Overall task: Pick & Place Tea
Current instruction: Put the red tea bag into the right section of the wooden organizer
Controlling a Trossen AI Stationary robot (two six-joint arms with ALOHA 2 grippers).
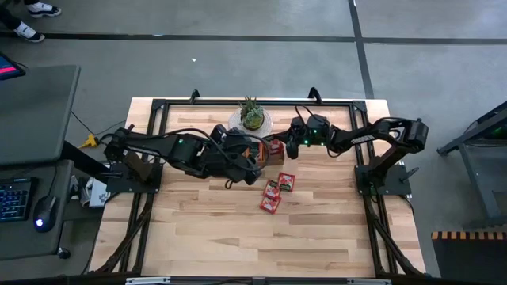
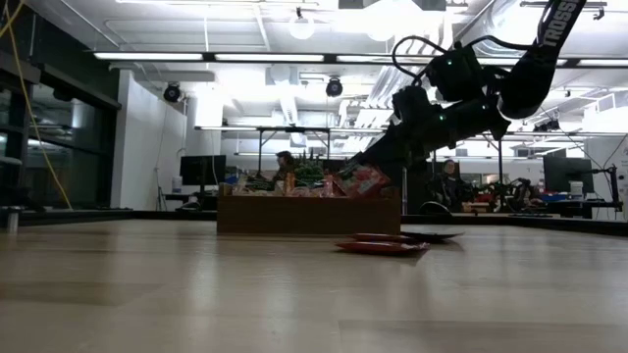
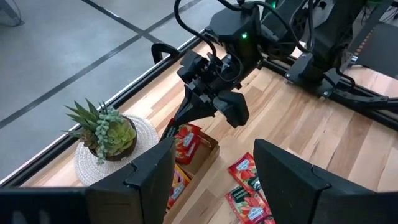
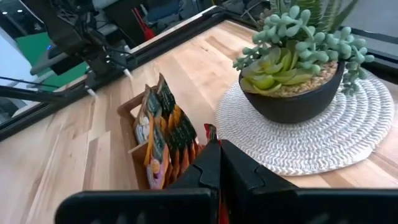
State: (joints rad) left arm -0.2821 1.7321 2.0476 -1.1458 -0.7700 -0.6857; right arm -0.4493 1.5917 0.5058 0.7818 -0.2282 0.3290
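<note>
A green succulent in a dark round bowl (image 4: 297, 93) sits on a white woven round mat (image 4: 348, 140) at the light plank table's (image 1: 238, 229) twelve o'clock edge, with a brown wooden compartment tray (image 4: 130, 134) just beside it at five o'clock

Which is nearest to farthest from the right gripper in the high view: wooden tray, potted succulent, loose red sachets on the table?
1. Brown wooden tray, directly under the right gripper.
2. Green potted succulent, toward the table's back edge.
3. Loose red sachets, on the open tabletop toward the front.

Red-orange tea sachets (image 1: 276, 192) (green-and-white marks), brown tray (image 4: 134, 149), pale striped wooden table (image 1: 238, 237).
</note>
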